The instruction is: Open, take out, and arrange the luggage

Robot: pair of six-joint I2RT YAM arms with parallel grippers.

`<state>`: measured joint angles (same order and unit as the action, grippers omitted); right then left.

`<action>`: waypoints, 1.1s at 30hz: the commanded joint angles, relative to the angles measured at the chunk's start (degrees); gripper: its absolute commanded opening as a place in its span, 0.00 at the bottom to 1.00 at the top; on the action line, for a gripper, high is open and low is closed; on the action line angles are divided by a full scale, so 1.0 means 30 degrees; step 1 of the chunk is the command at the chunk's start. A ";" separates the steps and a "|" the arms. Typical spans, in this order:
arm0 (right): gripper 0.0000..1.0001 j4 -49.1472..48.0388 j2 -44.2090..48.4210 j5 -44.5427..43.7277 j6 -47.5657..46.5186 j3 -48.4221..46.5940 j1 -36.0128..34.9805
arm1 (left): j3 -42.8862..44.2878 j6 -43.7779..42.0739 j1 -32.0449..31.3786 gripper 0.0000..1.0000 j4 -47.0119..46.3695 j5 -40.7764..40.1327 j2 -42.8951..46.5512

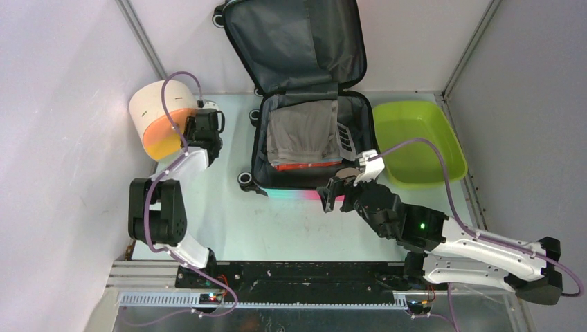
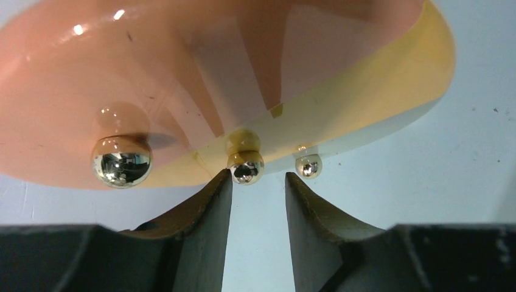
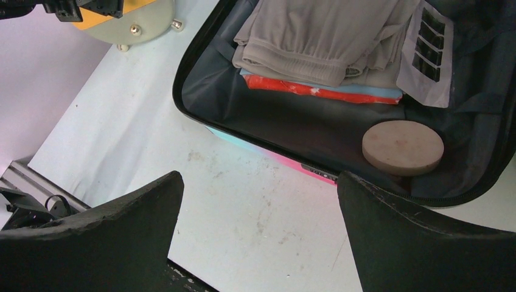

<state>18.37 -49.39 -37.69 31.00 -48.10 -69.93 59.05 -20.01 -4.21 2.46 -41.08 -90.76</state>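
Note:
The luggage point(image 1: 291, 41) lies open at the back of the table, its lid leaning on the wall. Its dark lining point(image 3: 292, 121) holds folded grey clothes point(image 1: 302, 131), a red-and-blue packet point(image 3: 316, 91), a white pouch with black stripes point(image 3: 429, 55) and a round beige disc point(image 3: 403, 146). My right gripper point(image 1: 338, 190) is open wide and empty, just in front of the suitcase's pink-teal front edge point(image 3: 316, 173). My left gripper point(image 1: 204, 128) is open at the drawer fronts of the cream-and-orange cabinet point(image 1: 163, 117). Its fingers point(image 2: 210, 207) stand close to a gold ball knob point(image 2: 245, 170), with nothing between them.
A lime-green plastic tub point(image 1: 415, 142) stands right of the suitcase. The cabinet stands upright at the left wall, and its front point(image 2: 182, 73) shows three gold ball knobs. White walls close the table on three sides.

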 commanded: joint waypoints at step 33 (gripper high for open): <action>1.00 -0.0938 0.0631 0.0572 0.0088 0.0124 0.0925 | 0.0334 0.1753 0.0047 0.00 0.0754 -0.0377 0.0848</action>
<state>17.82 -48.53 -35.94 31.03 -47.66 -67.37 59.35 -18.15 -2.46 1.45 -42.57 -93.08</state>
